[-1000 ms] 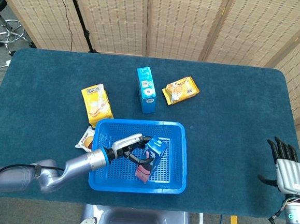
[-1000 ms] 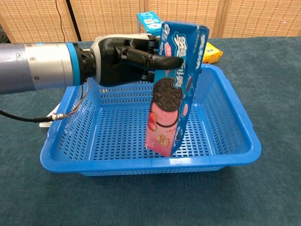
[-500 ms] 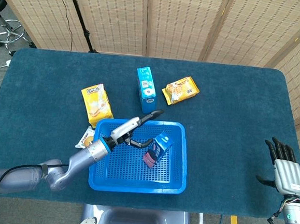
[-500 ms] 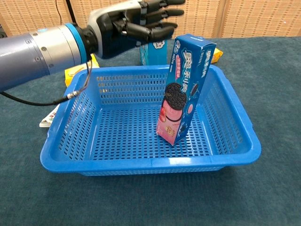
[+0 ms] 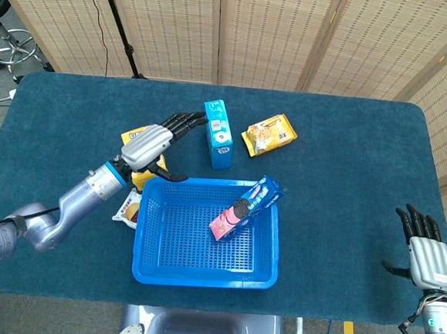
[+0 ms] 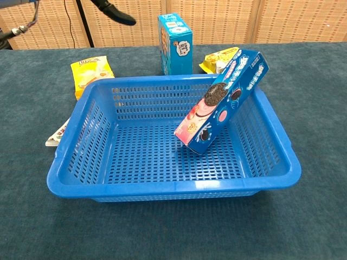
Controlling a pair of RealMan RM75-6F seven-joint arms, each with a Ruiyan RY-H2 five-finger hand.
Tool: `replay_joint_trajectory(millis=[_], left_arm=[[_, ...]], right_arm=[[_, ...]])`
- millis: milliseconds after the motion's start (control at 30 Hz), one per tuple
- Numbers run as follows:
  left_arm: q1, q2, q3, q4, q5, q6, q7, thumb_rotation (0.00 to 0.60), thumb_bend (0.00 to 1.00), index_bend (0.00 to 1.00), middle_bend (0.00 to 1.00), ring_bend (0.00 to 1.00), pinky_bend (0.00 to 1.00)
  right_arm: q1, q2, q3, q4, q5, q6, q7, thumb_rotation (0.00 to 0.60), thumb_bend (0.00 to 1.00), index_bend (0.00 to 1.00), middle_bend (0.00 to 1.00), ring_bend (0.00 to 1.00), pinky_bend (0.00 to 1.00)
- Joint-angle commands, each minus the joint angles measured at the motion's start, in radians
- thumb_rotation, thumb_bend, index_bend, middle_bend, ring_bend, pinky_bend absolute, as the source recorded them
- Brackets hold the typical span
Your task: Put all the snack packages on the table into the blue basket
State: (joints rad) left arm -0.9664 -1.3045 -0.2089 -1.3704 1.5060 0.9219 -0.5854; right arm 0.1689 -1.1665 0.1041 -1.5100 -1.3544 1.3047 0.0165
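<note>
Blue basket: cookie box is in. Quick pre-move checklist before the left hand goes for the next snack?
1. Cookie box inside blue basket: ok, leaning against the right wall.
2. Left hand empty, fingers apart: ok.
3. Left hand clear of basket: ok, above the yellow snack bag.
4. Snacks left on table: not ok; yellow bag, blue carton, orange packet, white packet.
5. White packet reachable: cannot tell, tucked beside the basket's left wall.
6. Right hand out of the way: ok.

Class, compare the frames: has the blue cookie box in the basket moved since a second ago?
Yes. The blue cookie box has tipped from upright toward the blue plastic basket's right wall, now leaning on its rim.
</note>
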Motion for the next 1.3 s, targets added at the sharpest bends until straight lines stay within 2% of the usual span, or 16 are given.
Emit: replay_joint_trajectory(millis=[33,233,400,667,767,1133,1200,1300], left_arm=[[-0.049,0.053,0.022,0.1,-0.008,-0.106,0.269,0.6,0.1,0.0,0.0,0.0,0.0],[-0.111,-0.03,0.026,0.23,-0.001,-0.144,0.444,0.6,0.09,0.0,0.0,0.0,0.0],[-0.154,-0.095,0.029,0.314,0.013,-0.158,0.5,0.6,0.09,0.0,0.0,0.0,0.0],[-0.218,-0.199,0.028,0.422,0.0,-0.219,0.518,0.6,0.09,0.0,0.0,0.0,0.0],[-0.249,-0.264,0.018,0.499,-0.011,-0.232,0.524,0.6,0.09,0.0,0.0,0.0,0.0],[-0.394,-0.5,-0.004,0.803,-0.074,-0.397,0.519,0.6,0.09,0.0,0.0,0.0,0.0],[-0.406,-0.525,-0.005,0.831,-0.08,-0.413,0.514,0.6,0.12,0.0,0.0,0.0,0.0],[-0.422,-0.562,-0.002,0.878,-0.086,-0.427,0.513,0.6,0.26,0.0,0.0,0.0,0.0]], right_arm=[[0.0,-0.002,0.003,-0.004,0.005,0.003,-0.006,0.6,0.0,0.0,0.0,0.0,0.0],[0.001,-0.008,0.01,-0.008,0.021,0.004,-0.024,0.6,0.0,0.0,0.0,0.0,0.0],[0.0,-0.008,0.017,-0.01,0.032,0.007,-0.027,0.6,0.0,0.0,0.0,0.0,0.0],[-0.002,-0.003,0.029,-0.01,0.052,0.009,-0.019,0.6,0.0,0.0,0.0,0.0,0.0],[-0.002,-0.002,0.035,-0.003,0.067,0.003,-0.015,0.6,0.0,0.0,0.0,0.0,0.0],[0.001,-0.007,0.068,0.027,0.134,-0.009,-0.018,0.6,0.0,0.0,0.0,0.0,0.0],[0.002,-0.008,0.071,0.032,0.141,-0.013,-0.018,0.6,0.0,0.0,0.0,0.0,0.0],[0.004,-0.01,0.073,0.039,0.15,-0.022,-0.016,0.6,0.0,0.0,0.0,0.0,0.0]])
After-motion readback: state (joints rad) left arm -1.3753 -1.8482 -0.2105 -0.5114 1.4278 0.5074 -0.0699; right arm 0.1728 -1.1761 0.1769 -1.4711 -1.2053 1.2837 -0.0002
